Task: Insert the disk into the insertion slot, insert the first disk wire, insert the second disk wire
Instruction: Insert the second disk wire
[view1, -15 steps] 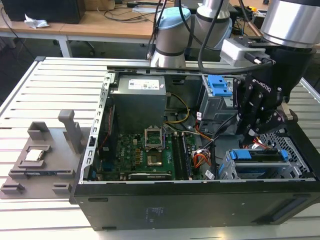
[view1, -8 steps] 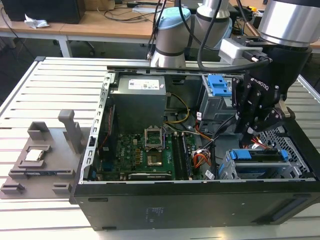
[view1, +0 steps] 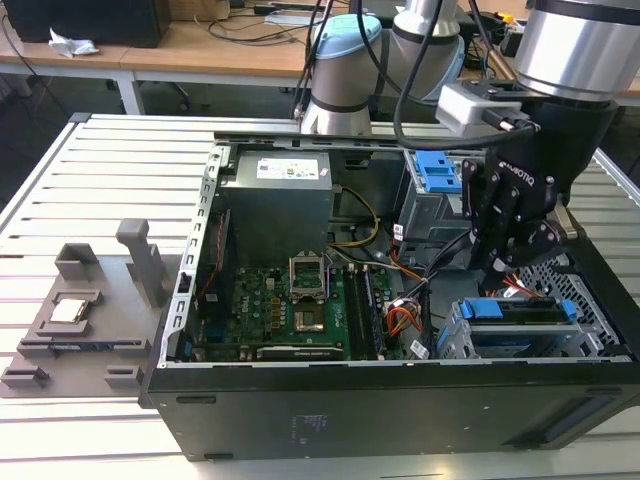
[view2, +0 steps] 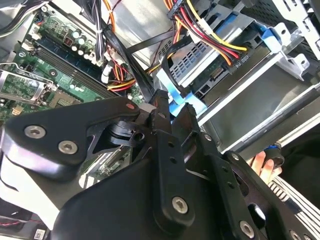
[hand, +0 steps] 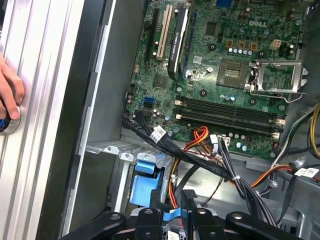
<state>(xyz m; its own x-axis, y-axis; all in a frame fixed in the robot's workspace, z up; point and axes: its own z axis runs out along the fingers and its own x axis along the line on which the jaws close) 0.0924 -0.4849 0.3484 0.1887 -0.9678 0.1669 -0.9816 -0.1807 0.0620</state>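
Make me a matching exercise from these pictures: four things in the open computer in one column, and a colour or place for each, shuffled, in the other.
Things:
1. disk
2. motherboard
3. power supply
4. pincer

Descriptions:
A. black, hanging just above the insertion slot
B. green, lying flat
C. blue-framed, sitting in the insertion slot
D. grey box with a white label, next to the motherboard

Pairs: 1-C, 2-B, 3-D, 4-A
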